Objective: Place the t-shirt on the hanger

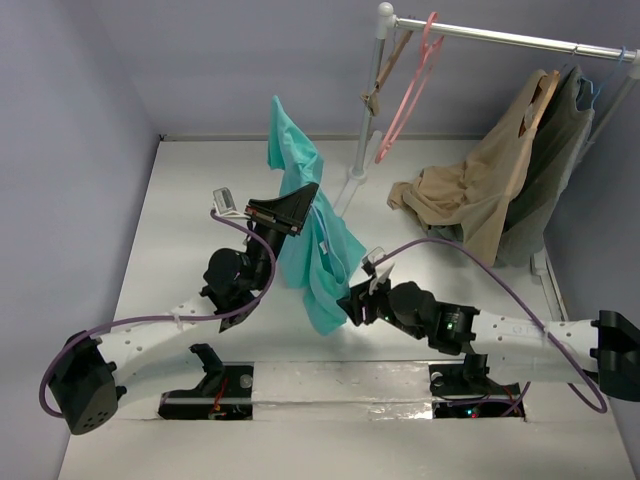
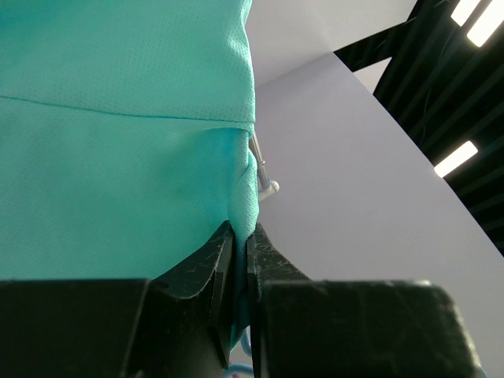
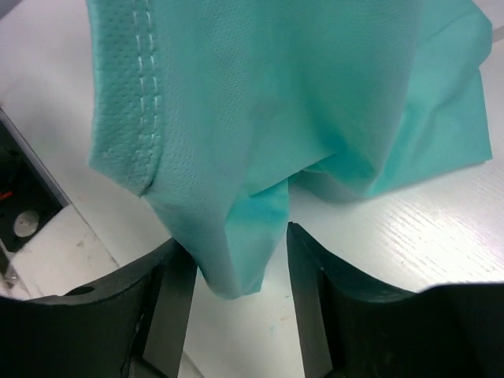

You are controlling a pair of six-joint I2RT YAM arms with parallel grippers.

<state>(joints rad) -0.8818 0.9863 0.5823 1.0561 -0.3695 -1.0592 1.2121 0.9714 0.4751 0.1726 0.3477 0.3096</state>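
Here we see the left pincer (image 2: 242, 236) clamped tight on a fold of the t-shirt (image 1: 305, 250), lifting it in the middle of the top view so the cloth hangs down toward the counter (image 1: 180, 200). The right pincer (image 3: 240, 256) stands wide, the shirt's lower corner dangling between its jaws, probably ready to catch and spread it. We can clearly make out the pink hanger on the rail.
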